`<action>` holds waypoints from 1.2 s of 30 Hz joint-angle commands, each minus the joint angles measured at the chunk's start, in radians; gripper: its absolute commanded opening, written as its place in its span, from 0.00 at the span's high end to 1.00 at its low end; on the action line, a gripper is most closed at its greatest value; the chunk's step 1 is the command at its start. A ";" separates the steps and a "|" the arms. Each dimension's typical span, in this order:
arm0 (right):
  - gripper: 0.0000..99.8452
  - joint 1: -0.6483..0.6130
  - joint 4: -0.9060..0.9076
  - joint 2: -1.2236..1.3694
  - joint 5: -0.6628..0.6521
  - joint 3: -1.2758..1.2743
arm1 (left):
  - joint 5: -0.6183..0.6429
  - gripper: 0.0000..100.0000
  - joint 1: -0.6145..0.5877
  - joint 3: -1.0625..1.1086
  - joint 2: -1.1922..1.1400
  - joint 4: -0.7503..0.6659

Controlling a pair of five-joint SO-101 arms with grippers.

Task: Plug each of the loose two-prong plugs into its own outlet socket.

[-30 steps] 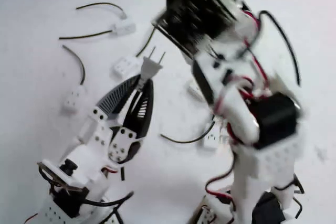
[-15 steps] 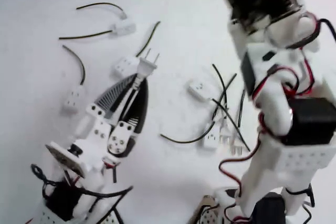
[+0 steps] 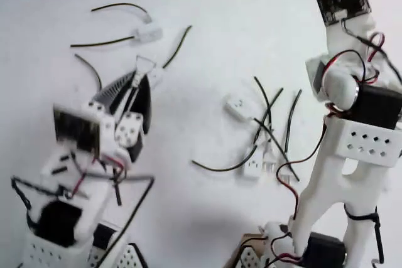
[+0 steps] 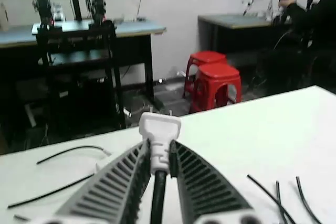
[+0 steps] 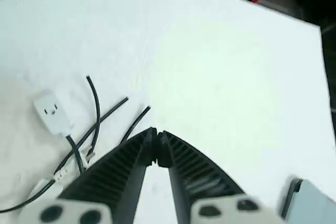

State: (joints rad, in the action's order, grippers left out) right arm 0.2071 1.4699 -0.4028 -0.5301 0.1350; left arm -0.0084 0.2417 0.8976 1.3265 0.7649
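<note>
Two-prong plug [image 3: 146,64], white, is clamped at the tips of the left hand [image 3: 137,80] in the high view. It is over the left half of the table [image 3: 213,29], with its prongs pointing to the far side. It looks lifted off the table, though the blur there makes that uncertain. Farther off on the left lies a corded socket [image 3: 149,32], well apart from the plug. A middle socket [image 3: 237,106] lies mid-table, just beside a few crossing black wires [image 3: 270,117]. Nearer than these, a cluster of white plugs [image 3: 260,166] lies among the wire ends. The right arm [image 3: 352,142] stands raised at the right edge of the table.

In the left wrist view the plug's body is gripped between the two ribbed fingers [image 4: 126,182]. Its black cord [image 4: 157,203] runs back between them, and the prongs point away toward the far table edge. Beyond that edge stand two red stools [image 4: 212,74].

In the right wrist view the right hand [image 5: 155,142] is pinched together, tips touching, with nothing between them. It hangs above bare table. The middle socket and the black wires lie on the table beyond it, apart from the fingertips.
</note>
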 commanded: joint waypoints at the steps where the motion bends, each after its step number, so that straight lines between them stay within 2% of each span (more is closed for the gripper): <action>1: 0.98 0.018 -0.005 -0.056 0.009 -0.167 | 0.000 0.98 -0.065 -0.279 -0.199 0.158; 5: 0.98 0.013 -0.024 -0.054 0.026 -0.374 | -0.077 0.98 -0.156 -0.512 -0.375 0.333; 9: 0.98 0.019 -0.165 -0.048 0.166 -0.600 | -0.118 0.98 -0.251 -0.703 -0.552 0.473; 12: 0.98 0.002 -0.275 -0.051 0.259 -0.749 | -0.121 0.98 -0.280 -0.813 -0.671 0.569; 17: 0.98 -0.050 -0.389 -0.050 0.311 -0.951 | -0.193 0.98 -0.332 -0.933 -0.846 0.695; 21: 0.98 -0.097 -0.518 -0.056 0.311 -1.086 | -0.219 0.98 -0.404 -0.957 -0.937 0.721; 24: 0.98 -0.120 -0.570 -0.058 0.311 -1.129 | -0.288 0.98 -0.438 -0.957 -0.993 0.717; 30: 0.98 -0.117 -0.591 -0.050 0.311 -1.148 | -0.377 0.98 -0.447 -0.956 -1.122 0.695; 36: 0.98 -0.122 -0.684 -0.050 0.311 -1.203 | -0.385 0.98 -0.476 -0.965 -1.297 0.690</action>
State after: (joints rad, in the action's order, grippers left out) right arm 0.0997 0.8178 -0.4335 -0.2248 -1.0587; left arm -0.3798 -0.2140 -0.0153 0.0760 1.4691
